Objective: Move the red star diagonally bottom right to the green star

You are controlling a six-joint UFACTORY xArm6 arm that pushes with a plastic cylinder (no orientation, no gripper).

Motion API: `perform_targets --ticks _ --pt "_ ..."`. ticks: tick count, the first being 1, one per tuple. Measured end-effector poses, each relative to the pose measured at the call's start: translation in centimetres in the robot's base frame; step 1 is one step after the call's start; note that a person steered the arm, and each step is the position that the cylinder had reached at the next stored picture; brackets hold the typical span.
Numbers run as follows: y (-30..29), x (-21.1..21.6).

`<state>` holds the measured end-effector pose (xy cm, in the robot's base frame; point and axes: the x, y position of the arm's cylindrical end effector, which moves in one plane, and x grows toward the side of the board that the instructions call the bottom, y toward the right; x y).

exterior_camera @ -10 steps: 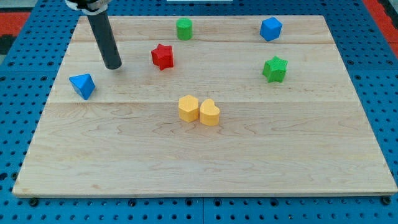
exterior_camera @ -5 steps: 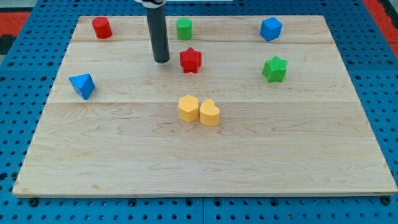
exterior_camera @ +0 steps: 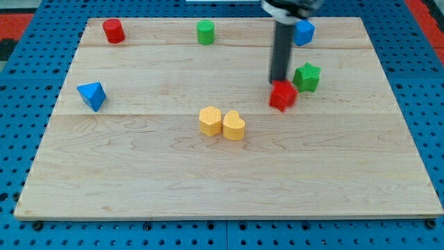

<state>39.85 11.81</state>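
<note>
My tip [exterior_camera: 279, 82] sits touching the red star [exterior_camera: 282, 96] at its eleven o'clock; there is no pincer here to clench or release, only the bare rod. The red star lies at about seven o'clock of the green star [exterior_camera: 306, 76], close but apart, so it wants carrying toward four o'clock. I judge the risk is that a push from this side clips the green star and shifts it; an off-centre shove could spin the red star aside.
</note>
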Motion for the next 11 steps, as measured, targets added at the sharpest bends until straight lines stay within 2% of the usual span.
perform_targets --ticks 1,2,3,5,6,7,11 --pt "0.2 2.0" --pt "-6.0 2.4" --pt "-8.1 4.6" --pt "-7.2 6.5" --pt "-0.6 6.5" --pt "3.3 6.5" --pt "3.1 5.4"
